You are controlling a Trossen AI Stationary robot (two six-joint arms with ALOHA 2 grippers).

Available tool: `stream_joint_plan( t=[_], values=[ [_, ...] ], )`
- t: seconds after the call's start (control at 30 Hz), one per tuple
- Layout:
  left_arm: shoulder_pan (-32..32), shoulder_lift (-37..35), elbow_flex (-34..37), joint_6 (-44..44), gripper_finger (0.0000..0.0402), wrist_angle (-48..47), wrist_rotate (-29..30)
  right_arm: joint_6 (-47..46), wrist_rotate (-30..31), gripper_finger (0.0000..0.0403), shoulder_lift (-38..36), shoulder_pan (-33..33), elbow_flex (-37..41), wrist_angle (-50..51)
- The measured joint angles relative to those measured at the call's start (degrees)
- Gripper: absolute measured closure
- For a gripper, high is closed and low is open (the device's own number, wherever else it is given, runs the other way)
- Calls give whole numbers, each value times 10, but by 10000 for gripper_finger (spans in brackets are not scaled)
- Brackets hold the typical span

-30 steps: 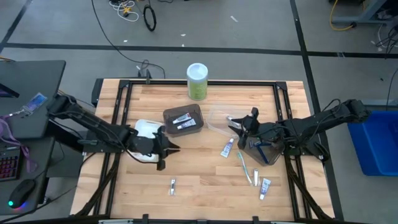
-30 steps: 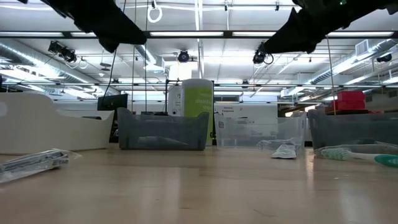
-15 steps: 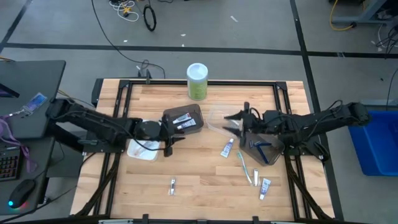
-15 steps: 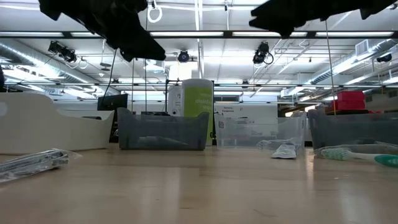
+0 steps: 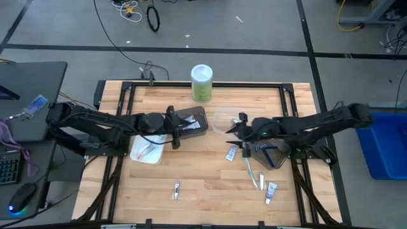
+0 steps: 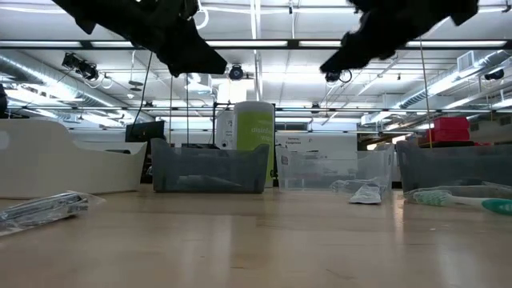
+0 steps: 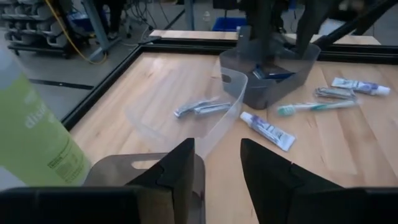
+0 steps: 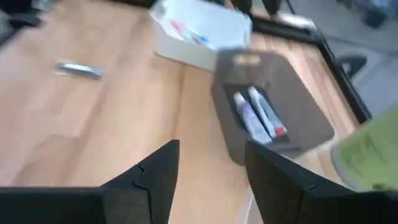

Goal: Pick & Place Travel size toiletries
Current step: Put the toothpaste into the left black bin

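My left gripper [image 5: 173, 129] is open and empty, above the table beside the near left end of a dark tray [image 5: 188, 122] that holds two white tubes [image 8: 255, 115]. My right gripper [image 5: 233, 130] is open and empty over a clear tray [image 5: 222, 118] holding silvery packets [image 7: 199, 108]. On the wood lie a white tube [image 5: 232, 152], a green-white toothbrush [image 5: 250, 167], a packet [image 5: 261, 181], another tube [image 5: 271, 191] and a lone packet [image 5: 176, 189]. A white tray [image 5: 150, 147] holds small items.
A tall green canister [image 5: 202, 83] with a white lid stands at the far edge. A second dark tray [image 5: 271, 155] with blue-handled items sits at the right, under my right arm. Bare wood lies along the near edge, around the lone packet.
My left gripper has gone from over the white tray toward the far edge, to the dark tray's near left end, and the white tray now shows uncovered. My right gripper has gone toward the table's left, out over the clear tray. Both stay open.
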State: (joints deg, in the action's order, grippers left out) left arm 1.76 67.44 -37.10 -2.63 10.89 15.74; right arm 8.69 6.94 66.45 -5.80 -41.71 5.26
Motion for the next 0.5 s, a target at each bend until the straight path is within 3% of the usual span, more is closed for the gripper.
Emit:
stream_joint_plan(
  t=[0.1, 0.2, 0.37, 0.5],
  values=[
    [-4, 0, 0, -8, 262, 1, 0, -13, 1, 218, 52, 11, 0, -25],
    [-4, 0, 0, -16, 262, 1, -2, 45, -27, 226, 100, 11, -20, -9],
    [-4, 0, 0, -13, 262, 0, -13, 131, 27, 233, 178, 4, -147, 128],
    [-4, 0, 0, -1, 262, 0, -14, 149, -27, 222, 254, 4, -236, 246]
  ],
)
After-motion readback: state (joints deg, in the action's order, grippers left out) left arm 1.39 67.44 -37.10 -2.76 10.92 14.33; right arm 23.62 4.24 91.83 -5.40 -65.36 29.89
